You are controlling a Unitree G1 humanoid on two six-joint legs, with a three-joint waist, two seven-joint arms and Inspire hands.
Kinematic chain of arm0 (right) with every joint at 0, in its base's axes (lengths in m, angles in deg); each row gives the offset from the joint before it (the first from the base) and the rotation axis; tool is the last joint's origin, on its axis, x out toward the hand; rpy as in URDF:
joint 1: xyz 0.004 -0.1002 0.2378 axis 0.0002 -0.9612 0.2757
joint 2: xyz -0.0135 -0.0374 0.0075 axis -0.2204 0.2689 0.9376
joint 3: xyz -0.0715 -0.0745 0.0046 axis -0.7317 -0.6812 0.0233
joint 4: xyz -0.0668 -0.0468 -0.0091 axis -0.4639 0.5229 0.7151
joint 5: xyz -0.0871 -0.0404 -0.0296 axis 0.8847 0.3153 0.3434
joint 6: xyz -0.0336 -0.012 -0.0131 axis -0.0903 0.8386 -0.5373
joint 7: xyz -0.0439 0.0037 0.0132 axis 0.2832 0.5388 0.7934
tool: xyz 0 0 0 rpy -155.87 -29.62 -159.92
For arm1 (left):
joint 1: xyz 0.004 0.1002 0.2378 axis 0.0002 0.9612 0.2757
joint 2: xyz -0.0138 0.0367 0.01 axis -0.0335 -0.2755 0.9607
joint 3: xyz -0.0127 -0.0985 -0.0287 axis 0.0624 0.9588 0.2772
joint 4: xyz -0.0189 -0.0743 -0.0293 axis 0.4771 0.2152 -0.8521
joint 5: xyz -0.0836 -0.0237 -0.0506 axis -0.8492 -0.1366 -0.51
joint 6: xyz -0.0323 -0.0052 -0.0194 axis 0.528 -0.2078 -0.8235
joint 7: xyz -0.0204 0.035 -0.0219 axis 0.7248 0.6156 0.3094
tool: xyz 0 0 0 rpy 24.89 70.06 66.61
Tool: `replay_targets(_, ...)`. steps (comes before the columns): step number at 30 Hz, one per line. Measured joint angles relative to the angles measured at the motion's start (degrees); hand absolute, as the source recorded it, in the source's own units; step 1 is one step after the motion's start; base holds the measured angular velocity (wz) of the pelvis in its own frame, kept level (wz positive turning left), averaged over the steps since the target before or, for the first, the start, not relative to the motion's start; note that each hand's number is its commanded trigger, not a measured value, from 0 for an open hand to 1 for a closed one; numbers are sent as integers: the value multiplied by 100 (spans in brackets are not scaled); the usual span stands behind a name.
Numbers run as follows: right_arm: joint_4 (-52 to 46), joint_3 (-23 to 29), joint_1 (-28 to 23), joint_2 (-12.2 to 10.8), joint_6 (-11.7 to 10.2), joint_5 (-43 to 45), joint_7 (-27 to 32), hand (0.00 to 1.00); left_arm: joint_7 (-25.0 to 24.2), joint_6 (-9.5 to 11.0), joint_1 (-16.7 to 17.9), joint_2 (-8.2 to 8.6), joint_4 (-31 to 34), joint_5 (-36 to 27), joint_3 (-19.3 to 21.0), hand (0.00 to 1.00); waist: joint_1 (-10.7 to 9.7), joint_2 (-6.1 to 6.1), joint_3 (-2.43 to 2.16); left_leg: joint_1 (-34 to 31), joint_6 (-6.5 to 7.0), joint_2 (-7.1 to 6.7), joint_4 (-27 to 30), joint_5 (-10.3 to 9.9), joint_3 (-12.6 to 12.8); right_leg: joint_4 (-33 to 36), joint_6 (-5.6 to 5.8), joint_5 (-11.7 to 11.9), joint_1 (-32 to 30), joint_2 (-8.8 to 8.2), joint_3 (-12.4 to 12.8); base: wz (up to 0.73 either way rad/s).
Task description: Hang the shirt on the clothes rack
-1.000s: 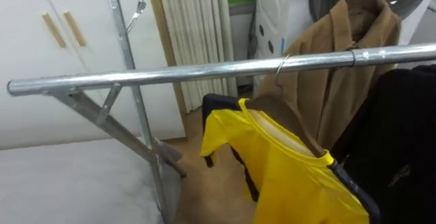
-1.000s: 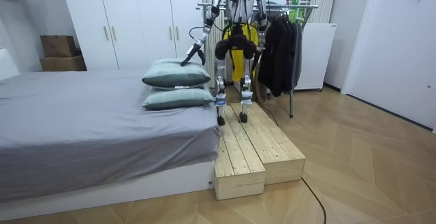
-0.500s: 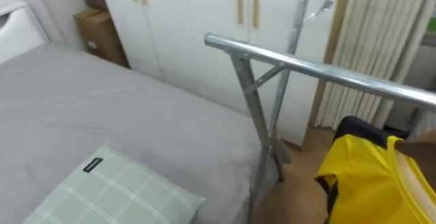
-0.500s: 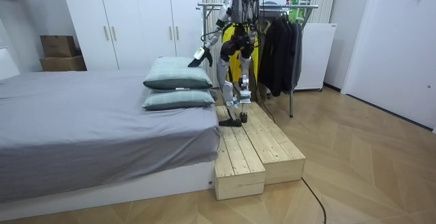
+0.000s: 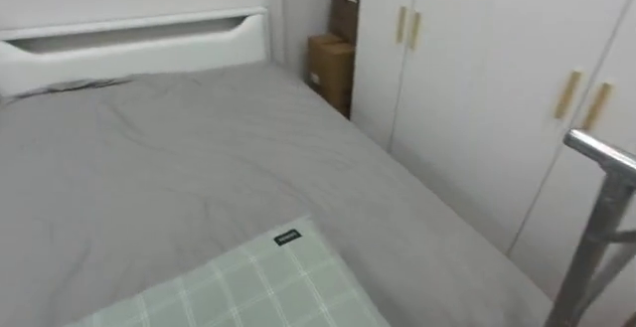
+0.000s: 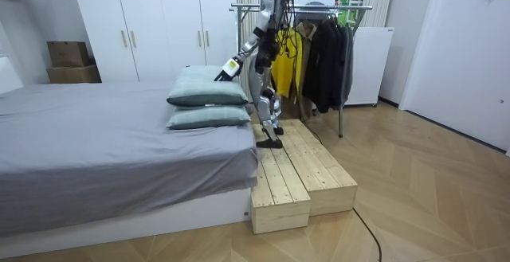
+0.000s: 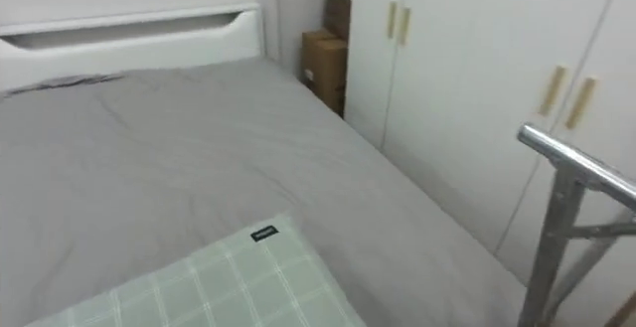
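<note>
Yellow and thin, the shirt [image 6: 284, 67] hangs on the rack [image 6: 351, 8] behind me, just beside the dark coats [image 6: 327, 63]. I judge it light, soft and a little slick, with nothing fragile about it. A loose pinch would let it slide, so I would take it at the collar or a shoulder seam, or by whatever hanger carries it, not by the loose hem.

My left hand [image 6: 229, 69] reaches out above the pillows [image 6: 205, 95] at the bed's edge; I cannot tell whether its fingers are apart or together. I stand on the wooden platform [image 6: 295, 174], turned toward the bed [image 5: 149, 168].

Half a second ago my eyes had the shirt at lower right under a long run of rail. My head has swung since: now I look across grey bedding, a checked pillow [image 5: 248, 292] and the wardrobe [image 5: 477, 88], with the rail's end [image 5: 601, 153] at the right edge. In the room view my body has turned further toward the bed, and the shirt my legs half covered now hangs plain. The shirt itself has not shifted.
</note>
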Motion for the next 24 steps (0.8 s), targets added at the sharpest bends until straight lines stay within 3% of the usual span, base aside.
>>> replay_targets(1, -5, -2, 10, 3, 5, 10, 22, 0, -14, 14, -3, -6, 1, -29, 1, 0, 57, 30, -15, 17, -19, -32, -18, -13, -26, -95, 42, 29, 102, 33, 4, 45)
replay_targets(3, -16, -10, 165, 10, 3, 73, 17, 0, -68, 135, -19, -101, 0, -272, 178, 0, 144, 66, 10, 3, -65, -51, -66, -10, -177, -326, 44, 36, 271, 70, -339, 31)
replay_targets(5, -73, -9, 172, 9, 22, 230, -7, 0, -77, 197, -18, -198, -19, -441, 398, 0, 156, 53, 5, 6, -82, -47, -97, 1, -277, -338, 45, 35, 335, 70, -475, 41)
replay_targets(7, -351, -46, 138, 8, 40, 514, -29, 0, -77, 208, -15, -322, -60, -565, 552, 0, 297, 26, 17, -10, -82, -46, -104, -1, -316, -338, 44, 36, 337, 75, -519, 17)
replay_targets(11, -512, -322, 145, -28, 9, 510, -41, 0, -77, 210, -7, -328, -62, -681, 597, 0, 442, -92, 25, -36, -66, -71, -96, -8, -348, -420, 53, 57, 347, 84, -446, 3)
replay_targets(14, -508, -536, 158, -62, -7, 595, -48, 0, -74, 224, -7, -333, -62, -792, 627, 0, 478, -112, 23, -29, -62, -64, -143, -7, -348, -554, 54, 115, 361, 124, -318, -8)
replay_targets(21, -367, -637, 31, -62, -26, 688, -107, 0, -71, 225, 0, -323, -60, -782, 704, 0, 456, -56, 25, 17, -104, -45, -297, 19, -338, -772, 54, 118, 417, 193, -41, -2)
replay_targets(24, -160, -705, 53, -53, -70, 656, -242, 0, -76, 224, -1, -313, -59, -780, 703, 0, 438, -49, 26, 20, -139, -48, -404, 75, -366, -855, 54, 118, 422, 205, -31, 4)
